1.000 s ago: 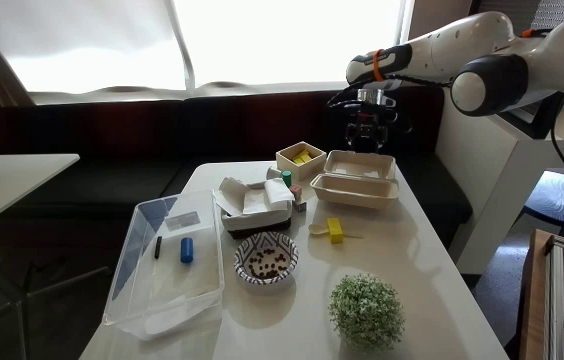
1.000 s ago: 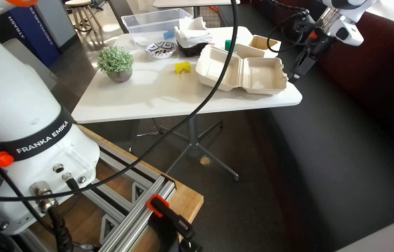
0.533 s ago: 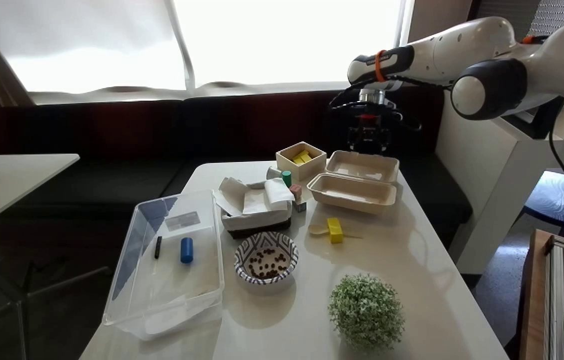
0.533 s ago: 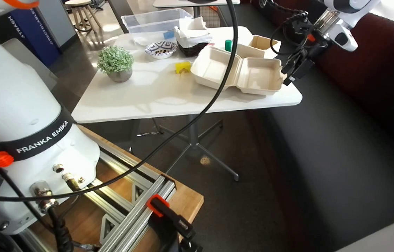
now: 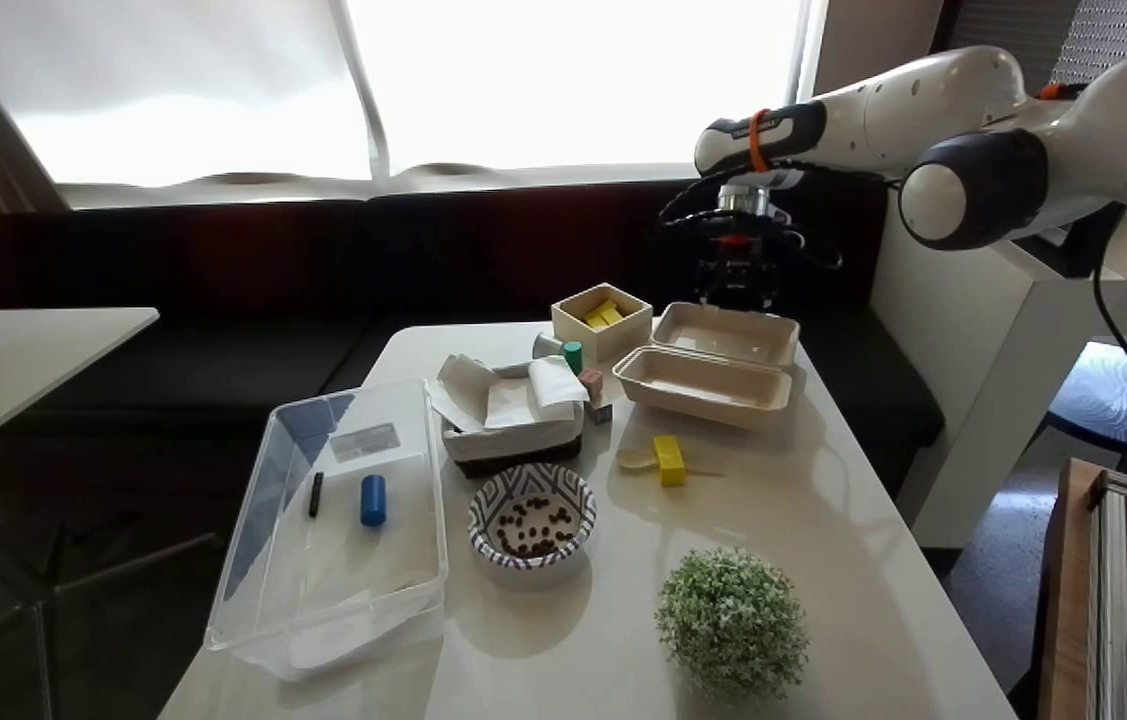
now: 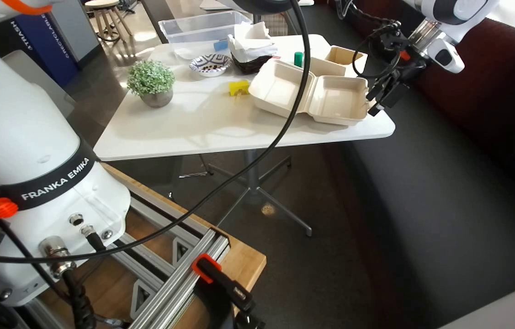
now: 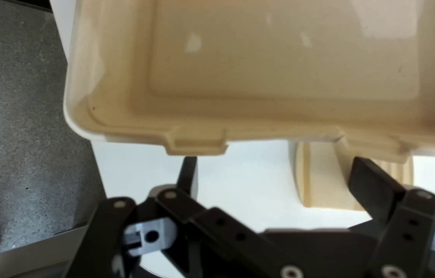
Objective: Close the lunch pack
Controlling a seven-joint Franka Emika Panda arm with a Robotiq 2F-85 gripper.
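White table (image 5: 613, 610) under the lunch pack (image 5: 713, 375), dark bench (image 5: 423, 270) and bright window (image 5: 573, 80) beyond, gripper (image 7: 280, 177), jaws apart.

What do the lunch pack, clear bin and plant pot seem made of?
Lunch pack: probably molded fiber or foam, matte; beige with rounded, pressed-looking edges.
Clear bin: likely smooth rigid plastic; see-through walls.
Plant pot: grayish and matte, perhaps concrete or ceramic; too small to tell which.

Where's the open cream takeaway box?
In an exterior view, the open cream clamshell box sits near the far right corner of the white table, right of the pale square box.
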